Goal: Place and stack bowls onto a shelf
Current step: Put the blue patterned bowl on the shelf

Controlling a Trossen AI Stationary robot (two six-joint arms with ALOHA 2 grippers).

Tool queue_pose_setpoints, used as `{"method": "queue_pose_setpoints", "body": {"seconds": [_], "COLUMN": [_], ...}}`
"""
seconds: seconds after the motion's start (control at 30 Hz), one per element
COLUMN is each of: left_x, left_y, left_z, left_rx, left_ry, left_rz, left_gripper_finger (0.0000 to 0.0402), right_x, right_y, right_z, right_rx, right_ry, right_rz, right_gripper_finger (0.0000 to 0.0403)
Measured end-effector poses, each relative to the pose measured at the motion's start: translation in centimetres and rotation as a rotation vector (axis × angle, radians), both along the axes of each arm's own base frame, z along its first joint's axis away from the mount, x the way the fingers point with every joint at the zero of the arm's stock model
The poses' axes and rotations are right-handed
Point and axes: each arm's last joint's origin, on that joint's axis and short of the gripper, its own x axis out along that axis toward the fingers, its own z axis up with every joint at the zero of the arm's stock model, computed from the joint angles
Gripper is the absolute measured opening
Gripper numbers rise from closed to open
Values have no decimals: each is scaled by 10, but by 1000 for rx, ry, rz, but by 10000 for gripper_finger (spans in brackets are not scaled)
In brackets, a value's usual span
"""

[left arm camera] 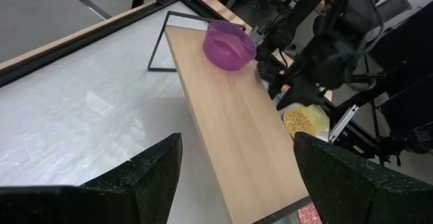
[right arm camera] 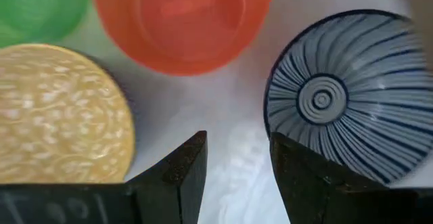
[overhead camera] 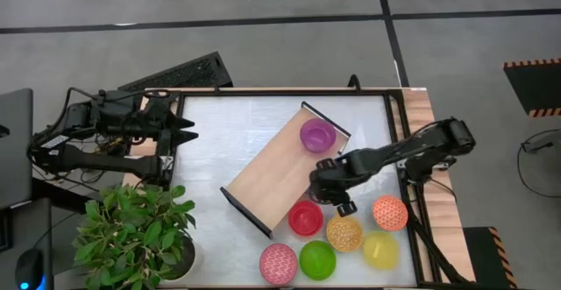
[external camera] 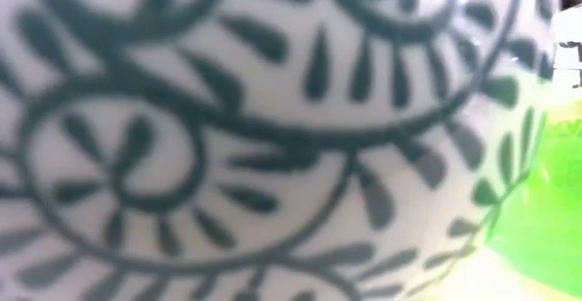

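Overhead, the right gripper [overhead camera: 340, 204] hovers beside the shelf [overhead camera: 263, 180], whose long axis runs diagonally; a purple bowl [overhead camera: 317, 135] sits at its far end. Right wrist view: empty fingers [right arm camera: 177, 173] stand moderately apart, the blue-striped bowl [right arm camera: 342, 119] just beside them, rim up. The left gripper [left arm camera: 233, 176] waits wide open, well off the shelf.

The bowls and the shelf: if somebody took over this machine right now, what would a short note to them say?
Left tool: open, empty, waiting at the table's left edge.
Right tool: open, empty, hovering over the table beside the blue striped bowl, just off the shelf.
Done: only the purple bowl sits on the shelf.
Left: the striped bowl plus the red, green, pink, yellow-orange, orange and yellow bowls, clustered on the table near the front edge.
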Motion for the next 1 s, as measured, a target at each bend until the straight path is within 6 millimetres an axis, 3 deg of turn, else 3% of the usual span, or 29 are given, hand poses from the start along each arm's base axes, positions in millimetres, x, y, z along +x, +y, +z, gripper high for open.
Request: {"method": "queue_pose_setpoints", "body": {"seconds": [0.23, 0.37, 0.63, 0.77, 1.0], "left_x": [-1, -1, -1, -1, -1], "left_y": [0, 0, 1, 1, 1], "left_z": [-2, -2, -2, -2, -2], "left_rx": [-6, -11, -6, -19, -46], "left_ry": [27, 20, 19, 16, 10], "left_rz": [2, 11, 26, 43, 55], "left_gripper_finger": [270, 270, 270, 270, 270], "right_x": [1, -4, -23, -29, -31], "right_y": [-5, -6, 10, 17, 21], "right_z": [-24, -20, -34, -46, -46], "right_rx": [-151, -146, -135, -254, -306], "right_ry": [-14, -62, -94, -119, -154], "right_rz": [-38, -60, -37, -25, -15], "right_gripper_finger": [187, 187, 187, 187, 187]}}
